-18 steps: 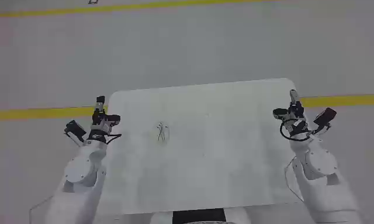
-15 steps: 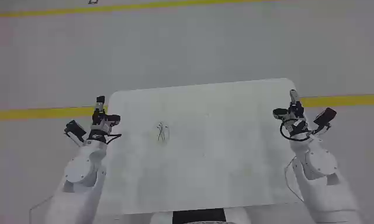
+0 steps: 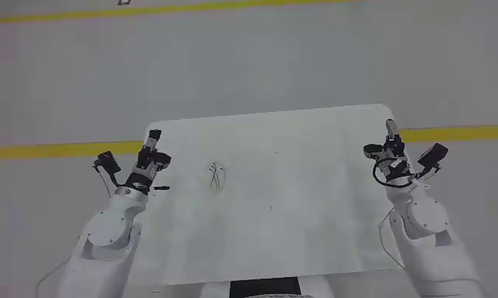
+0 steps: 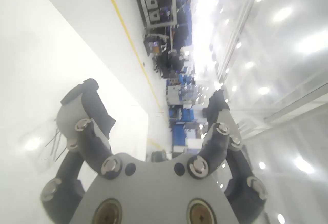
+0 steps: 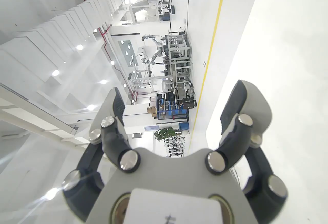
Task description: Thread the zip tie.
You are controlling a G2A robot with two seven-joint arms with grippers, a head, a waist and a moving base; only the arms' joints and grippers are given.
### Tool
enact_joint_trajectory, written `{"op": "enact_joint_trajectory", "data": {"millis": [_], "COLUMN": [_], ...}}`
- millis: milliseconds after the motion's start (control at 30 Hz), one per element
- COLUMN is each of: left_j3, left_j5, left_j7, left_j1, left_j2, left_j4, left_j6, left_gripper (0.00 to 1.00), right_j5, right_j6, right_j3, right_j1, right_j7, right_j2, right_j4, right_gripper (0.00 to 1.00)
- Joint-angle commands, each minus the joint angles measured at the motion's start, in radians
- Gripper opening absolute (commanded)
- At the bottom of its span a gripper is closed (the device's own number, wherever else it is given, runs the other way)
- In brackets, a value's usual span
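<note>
Left gripper (image 4: 153, 94): fingers spread wide, holding nothing. Right gripper (image 5: 179, 94): same, wide and empty. Zip tie (image 3: 216, 176) lies flat on the table (image 3: 327, 220), left of centre. It is near the left gripper but not touching it, and well apart from the right gripper at the right edge.

Risks from here:
1. The tie is thin and flat on a smooth top, so a pinch from above could skate it sideways or close on nothing.
2. The strands cross. I can't tell if it's 1 tie or 2, and a grab at the crossing may tangle them.
3. Head and tail aren't resolvable, so a wrong-end grip would leave no free tip to feed.
4. Threading needs 2 grips. A floppy tail will likely droop and miss the slot.
</note>
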Motion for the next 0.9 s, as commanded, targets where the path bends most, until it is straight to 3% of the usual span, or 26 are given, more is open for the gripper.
{"op": "enact_joint_trajectory", "data": {"millis": [0,200,267,400,533,567,867], "left_j3": [-0.001,-0.001,0.012,0.019,0.019,0.015,0.015], "left_j5": [-0.001,-0.001,0.041,0.206,0.284,0.291,0.291], "left_j7": [0.000,0.000,-0.046,-0.194,-0.261,-0.270,-0.270], "left_j1": [0.000,0.000,-0.008,-0.022,-0.014,-0.013,-0.013], "left_j2": [0.000,0.000,0.003,0.019,0.027,0.028,0.028], "left_j4": [0.000,0.000,-0.013,-0.050,-0.103,-0.117,-0.117], "left_j6": [-0.001,-0.001,0.006,0.086,0.210,0.219,0.219], "left_gripper": [1.00,1.00,1.00,1.00,1.00,1.00,1.00], "right_j5": [0.000,0.000,0.000,0.000,0.000,0.000,0.000], "right_j6": [0.000,0.000,0.000,0.000,0.000,0.000,0.000], "right_j3": [0.000,0.000,0.000,0.000,0.000,0.000,0.000], "right_j1": [0.000,0.000,0.000,0.000,0.000,0.000,0.000], "right_j7": [0.000,0.000,0.000,0.000,0.000,0.000,0.000], "right_j2": [0.000,0.000,0.000,0.000,0.000,0.000,0.000], "right_j4": [0.000,0.000,0.000,0.000,0.000,0.000,0.000], "right_gripper": [1.00,1.00,1.00,1.00,1.00,1.00,1.00]}}
